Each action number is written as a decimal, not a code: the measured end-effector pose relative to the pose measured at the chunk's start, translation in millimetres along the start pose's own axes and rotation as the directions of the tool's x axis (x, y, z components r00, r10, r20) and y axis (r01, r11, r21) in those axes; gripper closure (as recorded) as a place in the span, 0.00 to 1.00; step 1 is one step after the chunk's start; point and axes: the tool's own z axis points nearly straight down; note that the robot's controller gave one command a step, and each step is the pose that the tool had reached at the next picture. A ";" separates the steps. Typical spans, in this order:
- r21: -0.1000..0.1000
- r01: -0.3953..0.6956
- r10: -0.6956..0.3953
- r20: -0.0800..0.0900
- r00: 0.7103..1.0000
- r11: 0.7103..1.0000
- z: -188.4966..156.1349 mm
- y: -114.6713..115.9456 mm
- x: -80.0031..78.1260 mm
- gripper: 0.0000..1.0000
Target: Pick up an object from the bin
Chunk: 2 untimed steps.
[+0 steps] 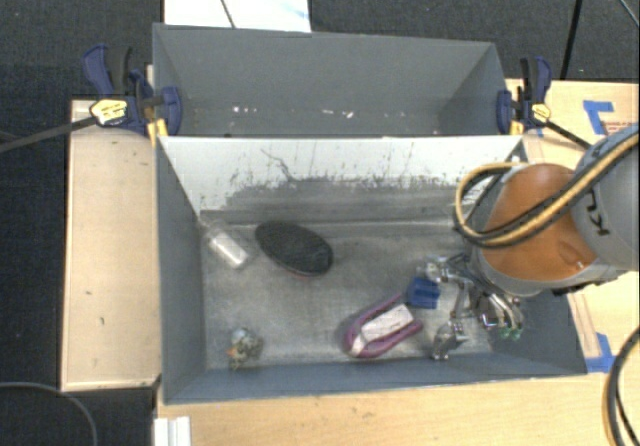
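My gripper [447, 334] is low in the bin's front right corner, under the orange wrist cover. Just to its left lies a purple and pink oblong thing with a white label [381, 327], close to the gripper; I cannot tell whether they touch. A small blue block [424, 292] sits against the gripper's upper left side, and whether it is held is hidden.
A black oval brush [294, 247] lies at the back middle of the floor, with a small clear tube [226, 249] to its left. A little greenish crumpled thing [243, 344] rests in the front left corner. The arm and its cables cover the right wall.
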 end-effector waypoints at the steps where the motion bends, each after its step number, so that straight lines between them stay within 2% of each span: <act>1: 0.002 0.003 -0.003 0.000 1.000 1.000 -1.7 -1.6 -1.5 1.00; 2: 0.004 0.038 -0.038 0.011 0.999 0.999 -124.6 -43.6 -28.7 1.00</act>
